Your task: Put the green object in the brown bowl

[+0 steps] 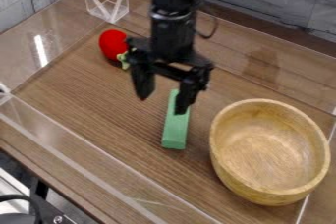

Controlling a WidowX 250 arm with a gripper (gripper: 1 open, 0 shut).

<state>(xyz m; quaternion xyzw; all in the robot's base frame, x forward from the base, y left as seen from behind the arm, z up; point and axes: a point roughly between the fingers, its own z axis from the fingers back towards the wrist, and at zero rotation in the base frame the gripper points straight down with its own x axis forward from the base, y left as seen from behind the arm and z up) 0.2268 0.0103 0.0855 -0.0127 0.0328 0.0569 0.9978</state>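
You have the green object (176, 127) lying flat on the table (92, 95) near the middle, its long side running front to back. The brown bowl (269, 150) sits to its right, close but apart. The gripper (168, 90) hangs over the far end of the green object, the right finger in front of it and the left one off to its left. Behind and to the left lies the strawberry toy (116, 44), partly behind the arm
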